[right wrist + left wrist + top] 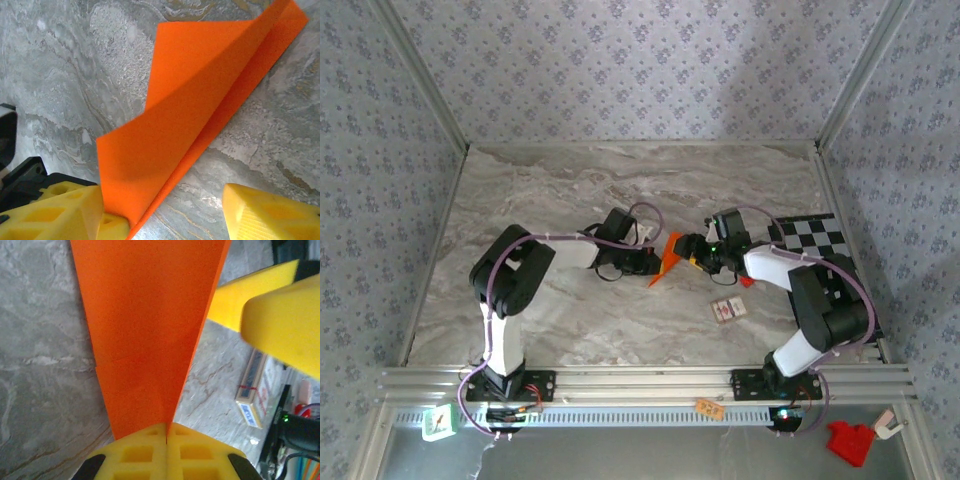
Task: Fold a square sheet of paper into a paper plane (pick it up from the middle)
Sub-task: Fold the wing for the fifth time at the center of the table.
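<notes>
A: Whereabouts of the thin bright orange sheet of paper (670,255)?

B: Mid-table, lifted off the grey marbled tabletop (550,190), folded along one crease, right between the two arms' tips. From the left wrist, a long orange wedge narrowing down into the left gripper (166,429).

A: Grip there?

B: Pressed together: both blocky yellow fingers (135,455) squeezed onto the narrow tip of the paper, pinching it right at the seam between them.

A: And the right gripper (162,200)?

B: Spread wide, clamping nothing. One yellow finger just beside the folded sheet's lower corner, maybe touching, hard to say. The other finger well apart from the paper's folded edge, with bare marble between.

A: Edges?

B: Fold line slanting from that lower corner up to the far top of the right wrist view, close above the stone; upper flap leaning away over the lower layer, shading it. In the overhead view, one pointed corner aimed down toward the arms' bases.

A: Free room for moving?

B: Wide bare marble behind the paper and off to the left. On the right, near the right arm, a black-and-white checkered board (815,235); nearer the bases, a small flat printed box (728,308), apart from the paper. Metal rails (432,270) along the table's sides.
</notes>
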Robot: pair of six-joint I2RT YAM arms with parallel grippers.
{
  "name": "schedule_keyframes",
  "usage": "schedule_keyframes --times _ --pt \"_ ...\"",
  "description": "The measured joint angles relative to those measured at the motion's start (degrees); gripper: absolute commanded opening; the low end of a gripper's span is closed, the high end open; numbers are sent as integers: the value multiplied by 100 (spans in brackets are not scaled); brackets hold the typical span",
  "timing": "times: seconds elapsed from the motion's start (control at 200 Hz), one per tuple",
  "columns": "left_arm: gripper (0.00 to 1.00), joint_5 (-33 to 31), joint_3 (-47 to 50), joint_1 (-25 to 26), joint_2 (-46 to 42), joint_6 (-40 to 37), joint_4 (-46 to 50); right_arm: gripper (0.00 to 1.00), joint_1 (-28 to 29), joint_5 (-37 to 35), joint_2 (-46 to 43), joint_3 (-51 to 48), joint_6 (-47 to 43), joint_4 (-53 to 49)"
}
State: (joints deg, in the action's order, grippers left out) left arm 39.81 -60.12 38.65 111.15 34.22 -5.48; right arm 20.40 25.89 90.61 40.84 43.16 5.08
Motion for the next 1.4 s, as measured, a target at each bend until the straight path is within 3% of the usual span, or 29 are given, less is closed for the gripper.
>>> schedule_keyframes --times 0.505,0.865,1.399 --pt "0 431 269 -273 227 1163 -811 59 0 361 448 -9 -214 404" --pt "0 503 330 -345 352 1587 -1032 56 15 348 540 111 -212 330" --pt "0 588 330 -348 448 1626 -1078 62 271 -422 367 577 -468 -363"
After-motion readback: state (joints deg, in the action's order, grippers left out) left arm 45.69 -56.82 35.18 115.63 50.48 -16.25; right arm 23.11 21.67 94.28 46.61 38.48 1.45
